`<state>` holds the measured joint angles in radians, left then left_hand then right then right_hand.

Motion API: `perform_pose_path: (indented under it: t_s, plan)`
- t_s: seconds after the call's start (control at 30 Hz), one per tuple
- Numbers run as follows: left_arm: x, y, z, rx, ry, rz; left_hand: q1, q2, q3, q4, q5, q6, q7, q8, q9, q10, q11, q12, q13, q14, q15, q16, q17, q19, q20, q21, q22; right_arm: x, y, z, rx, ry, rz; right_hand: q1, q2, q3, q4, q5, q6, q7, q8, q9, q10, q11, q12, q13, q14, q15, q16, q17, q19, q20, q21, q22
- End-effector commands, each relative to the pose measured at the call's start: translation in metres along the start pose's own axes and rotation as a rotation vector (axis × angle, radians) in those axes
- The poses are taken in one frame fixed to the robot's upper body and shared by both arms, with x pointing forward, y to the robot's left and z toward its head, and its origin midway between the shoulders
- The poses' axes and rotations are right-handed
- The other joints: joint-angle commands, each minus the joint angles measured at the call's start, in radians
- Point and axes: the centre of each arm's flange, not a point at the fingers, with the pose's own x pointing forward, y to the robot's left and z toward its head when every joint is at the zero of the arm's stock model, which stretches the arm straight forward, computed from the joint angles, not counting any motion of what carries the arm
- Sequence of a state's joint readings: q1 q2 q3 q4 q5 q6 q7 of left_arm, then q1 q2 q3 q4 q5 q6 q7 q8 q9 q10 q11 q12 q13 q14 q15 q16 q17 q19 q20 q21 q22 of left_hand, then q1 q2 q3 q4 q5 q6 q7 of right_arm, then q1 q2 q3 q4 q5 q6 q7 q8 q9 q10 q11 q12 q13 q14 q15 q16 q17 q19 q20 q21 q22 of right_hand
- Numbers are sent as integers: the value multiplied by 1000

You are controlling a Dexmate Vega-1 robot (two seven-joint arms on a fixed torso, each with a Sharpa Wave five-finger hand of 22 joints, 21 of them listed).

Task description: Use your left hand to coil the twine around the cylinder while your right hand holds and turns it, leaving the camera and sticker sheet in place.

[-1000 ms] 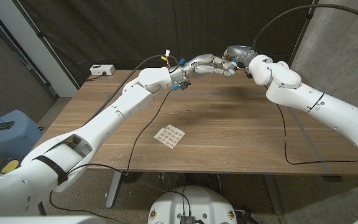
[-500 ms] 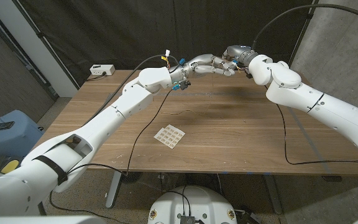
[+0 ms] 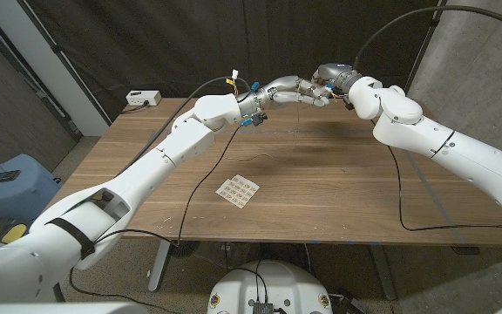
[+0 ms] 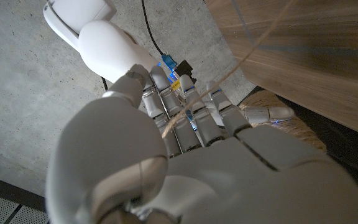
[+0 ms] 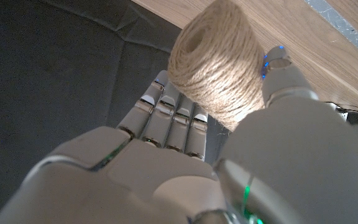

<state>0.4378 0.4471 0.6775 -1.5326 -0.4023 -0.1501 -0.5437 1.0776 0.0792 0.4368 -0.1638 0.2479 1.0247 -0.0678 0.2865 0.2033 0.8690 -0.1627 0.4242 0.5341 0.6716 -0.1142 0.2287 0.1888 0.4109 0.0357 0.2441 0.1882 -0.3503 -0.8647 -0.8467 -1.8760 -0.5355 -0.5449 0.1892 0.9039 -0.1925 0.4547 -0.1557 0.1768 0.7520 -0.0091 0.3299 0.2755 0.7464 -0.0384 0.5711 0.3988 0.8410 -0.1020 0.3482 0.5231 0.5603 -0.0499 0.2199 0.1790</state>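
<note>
Both hands meet in the air above the table's far middle. My right hand (image 3: 328,91) (image 5: 185,180) grips the cylinder (image 5: 219,62), a spool thickly wound in tan twine, between its fingers and thumb. My left hand (image 3: 284,88) (image 4: 229,168) is right against it, fingers curled. A taut strand of twine (image 4: 260,43) runs out from between those fingers, and the wound spool (image 4: 278,118) shows just beyond them. A loose thin end of twine (image 3: 255,157) lies on the table under the hands. The sticker sheet (image 3: 237,191) lies flat near the table's front middle.
A small white box-like device (image 3: 144,98) with a cable sits at the table's far left corner. Black cables (image 3: 399,192) trail across the wooden table (image 3: 338,174) on the right and from the left arm towards the front edge.
</note>
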Motion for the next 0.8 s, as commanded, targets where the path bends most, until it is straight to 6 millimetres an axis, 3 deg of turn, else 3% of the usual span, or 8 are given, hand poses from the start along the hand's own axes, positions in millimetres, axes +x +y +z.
perform_pose_path:
  t_s: [0.03, 0.23, 0.8]
  plan:
    - [-4, -38, -37, -94, 136, -247, -1, 12, -4, 0, 4, -6, 2, -6, 1, -9, -2, -14, 13, 4, 6, -2, 5, 8, -4, 7, 6, 34, -15, -7, -21, 27, -5, 123, 142, -5, 3, 4, 71, -62, 1, 0, 94, -87, 1, 5, 10, -125, -8, 9, 8, -5, -5, 3]
    - [-2, -47, -39, -111, 137, -278, 0, 11, -7, 0, 4, -13, 1, -9, 1, -15, 2, -18, 14, 1, 7, -3, 7, 8, -3, 7, 6, 33, -20, -11, -27, 38, -11, 124, 143, -6, 2, 4, 70, -61, 0, 1, 92, -85, 1, 7, 10, -125, -10, 9, 8, -4, -5, 3]
    - [6, -50, 2, -109, 41, -340, -3, 13, -10, 3, 3, -12, 2, -10, 2, -10, 6, -21, 16, -1, 9, -5, 8, 7, 1, 7, 6, 33, -17, -16, -29, 52, -1, 123, 144, -9, 2, 3, 71, -60, 0, 1, 94, -85, -1, 5, 13, -126, -15, 12, 6, -4, -6, 3]
